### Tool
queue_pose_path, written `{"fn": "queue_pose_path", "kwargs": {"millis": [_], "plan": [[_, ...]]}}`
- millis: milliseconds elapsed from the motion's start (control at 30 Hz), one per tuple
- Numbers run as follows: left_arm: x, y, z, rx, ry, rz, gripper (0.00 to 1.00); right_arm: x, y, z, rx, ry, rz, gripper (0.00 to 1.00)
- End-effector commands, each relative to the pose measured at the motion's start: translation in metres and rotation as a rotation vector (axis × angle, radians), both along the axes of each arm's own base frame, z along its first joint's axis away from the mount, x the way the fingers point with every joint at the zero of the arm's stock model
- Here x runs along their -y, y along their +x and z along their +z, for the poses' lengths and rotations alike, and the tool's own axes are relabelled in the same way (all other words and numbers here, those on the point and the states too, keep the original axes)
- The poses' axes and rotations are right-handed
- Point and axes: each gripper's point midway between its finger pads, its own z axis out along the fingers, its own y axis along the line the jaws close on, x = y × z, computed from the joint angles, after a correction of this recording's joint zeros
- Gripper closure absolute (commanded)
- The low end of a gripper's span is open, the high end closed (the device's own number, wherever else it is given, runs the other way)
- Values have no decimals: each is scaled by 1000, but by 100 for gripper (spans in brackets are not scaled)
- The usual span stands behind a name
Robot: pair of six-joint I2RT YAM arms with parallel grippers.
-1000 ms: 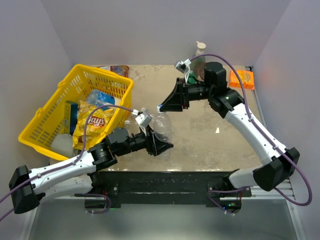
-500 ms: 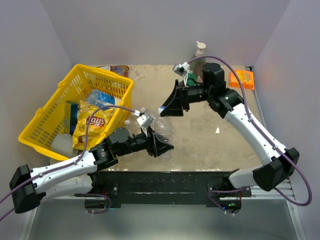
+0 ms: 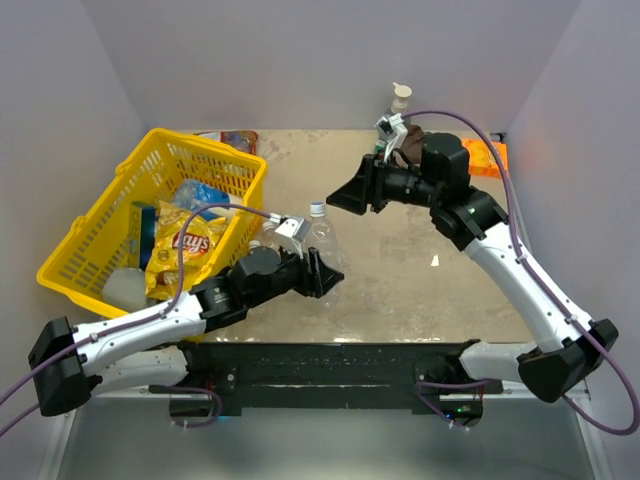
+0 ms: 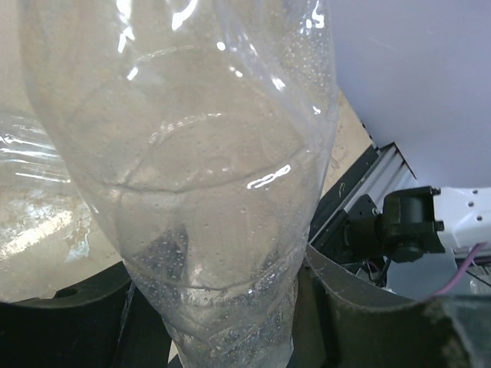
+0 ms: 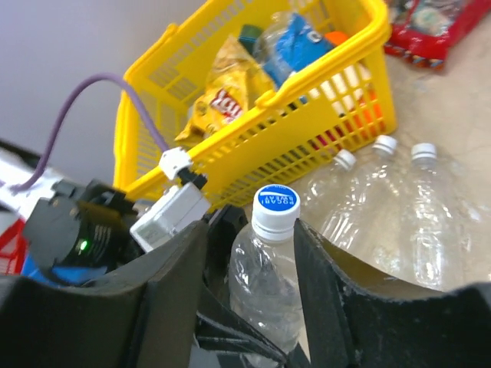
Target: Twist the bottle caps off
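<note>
Right jaws drew back; left jaws clamp capped bottle (image 3: 322, 236)

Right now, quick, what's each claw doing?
Left claw: closed, holding a clear bottle upright.
Right claw: open, holding nothing.

Right end effector (image 3: 338, 198) has left the bottle cap (image 3: 317, 210).
</note>
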Motion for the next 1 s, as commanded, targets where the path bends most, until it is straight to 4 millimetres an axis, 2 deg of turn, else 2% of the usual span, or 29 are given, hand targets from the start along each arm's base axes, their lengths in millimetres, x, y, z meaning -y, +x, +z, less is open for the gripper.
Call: {"fn": "queue_pose_path", "kwargs": {"millis": [0,233,733,967], "plan": [[5,19,17,-14,-6,91,61,0,16,-5,-14,-66,-203,49],[12,19,18,-19,4,79,62,8,19,-17,-21,-138,-277,54],[21,17,18,-16,21,49,63,-5,16,-16,1,-140,-251,55],[26,15,19,-9,27,34,63,-10,16,-25,-19,-160,-238,56]]}}
